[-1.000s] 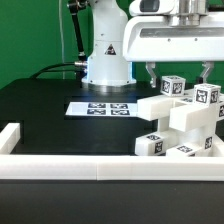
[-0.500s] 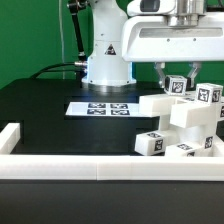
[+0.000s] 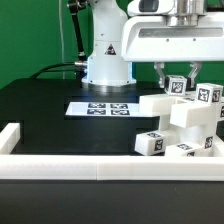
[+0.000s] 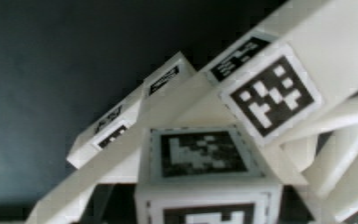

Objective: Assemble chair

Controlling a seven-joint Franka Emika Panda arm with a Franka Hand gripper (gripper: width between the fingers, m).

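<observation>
At the exterior view's right edge, the gripper (image 3: 176, 72) straddles a tagged block atop the chair (image 3: 185, 125); fingers (image 3: 160, 74) are closed on it; likely seating this piece; next, turn it about its upright axis, release cleanly

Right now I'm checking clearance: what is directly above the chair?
The gripper hangs right above the chair, its fingers straddling the topmost tagged block. They are closed on it.

One chair (image 3: 185, 125), partly built; one marker board (image 3: 100, 108); one pincer (image 3: 176, 72); one arm (image 3: 170, 35)
</observation>
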